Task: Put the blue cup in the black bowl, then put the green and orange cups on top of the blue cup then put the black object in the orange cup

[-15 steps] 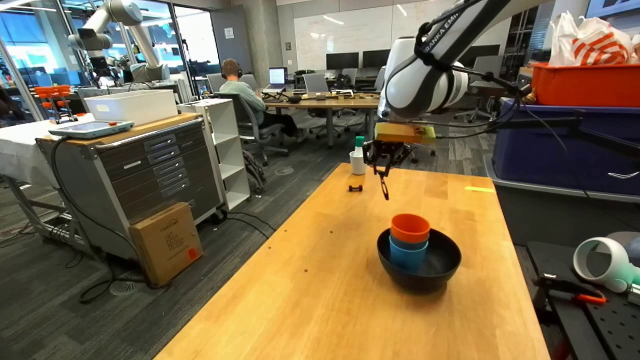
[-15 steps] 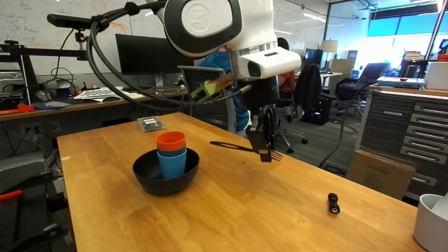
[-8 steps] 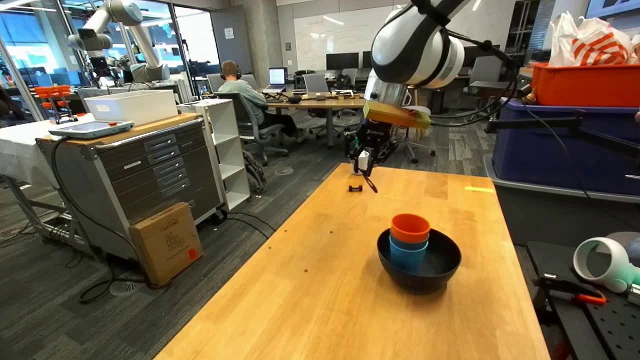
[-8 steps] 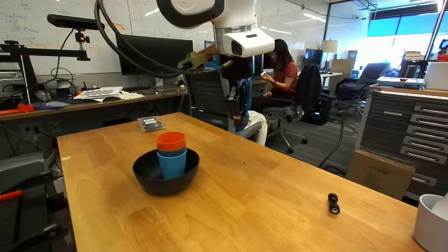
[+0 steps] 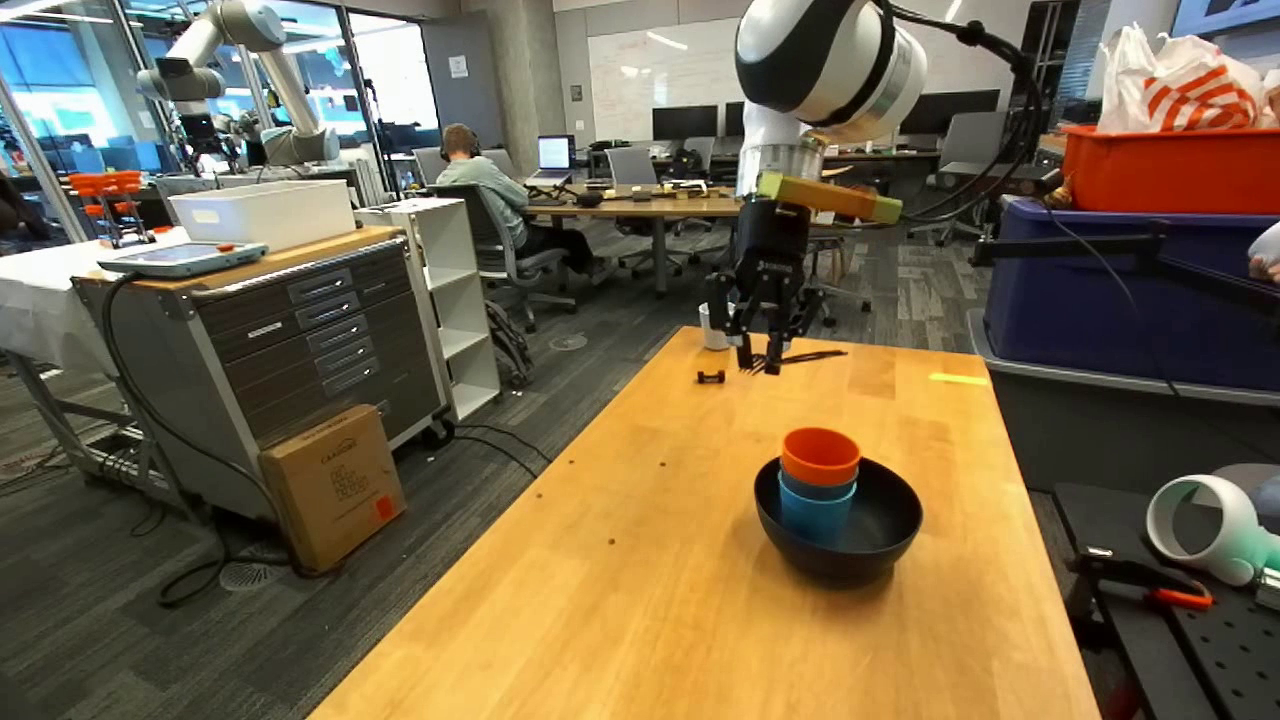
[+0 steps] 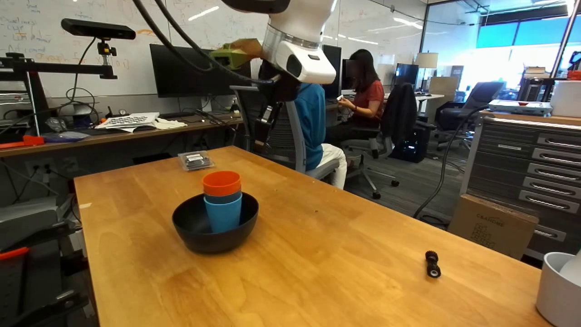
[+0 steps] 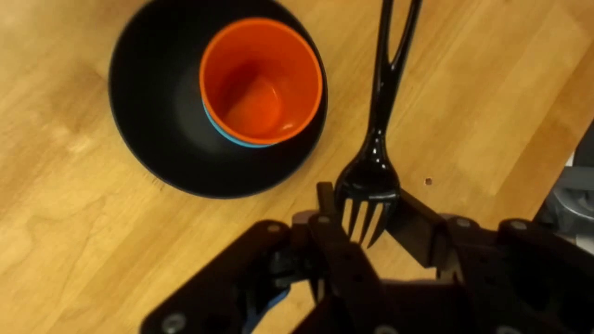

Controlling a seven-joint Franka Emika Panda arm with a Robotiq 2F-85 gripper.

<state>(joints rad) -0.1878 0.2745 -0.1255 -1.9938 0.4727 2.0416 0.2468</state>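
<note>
One black fork (image 7: 384, 88), pinched by its head in the claw (image 7: 368, 202) above the bench (image 6: 317, 272), handle free, presumably for lowering tines-first into the orange cup (image 7: 262, 83), which sits nested in the teal-green cup (image 6: 223, 199), that in the light blue cup (image 6: 223, 218), inside the black bowl (image 7: 158, 111).

Hand (image 5: 759, 360) aloft — clamped, pointing downward.

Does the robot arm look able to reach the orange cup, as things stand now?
Probably yes, to place the black fork inside: the claw holds it, and nothing covers the orange cup.
</note>
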